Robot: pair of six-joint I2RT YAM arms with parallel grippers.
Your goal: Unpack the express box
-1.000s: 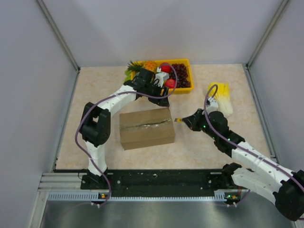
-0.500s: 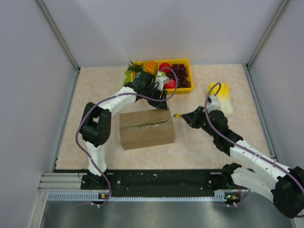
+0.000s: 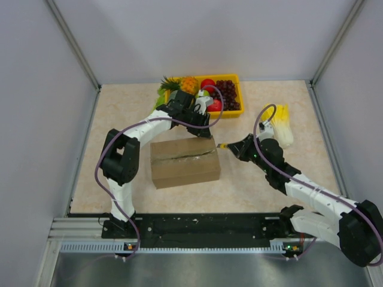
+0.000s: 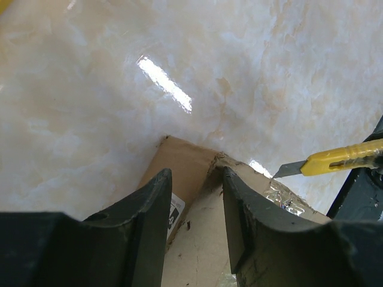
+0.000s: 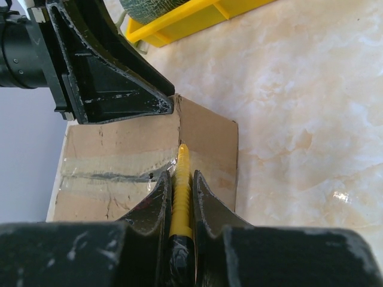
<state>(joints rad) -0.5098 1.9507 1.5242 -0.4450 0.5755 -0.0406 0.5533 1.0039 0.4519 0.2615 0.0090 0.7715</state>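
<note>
Express box (image 3: 184, 161) sits mid-worktop (image 3: 125, 104), a bit left of centre. Fruit tray (image 3: 234, 79) is behind it at the far edge, well apart. Left tool (image 4: 194, 179) is at the box's far-right corner, w/ a finger (image 4: 152, 206) on either side of the corner edge. Right tool (image 5: 181, 176) is just right of the box, w/ a utility knife (image 4: 335, 160) between its fingers, tip pointing left at the box's right end. A napa cabbage (image 3: 282, 125) lies far right, beside the right arm.

Bright, even overhead light, faint soft shadows in the top view, sharp white glare streak on the glossy beige marbled bench (image 4: 164, 84), left claw (image 4: 195, 179) dark and slightly soft up close, wide-angle stretch in wrist views
</note>
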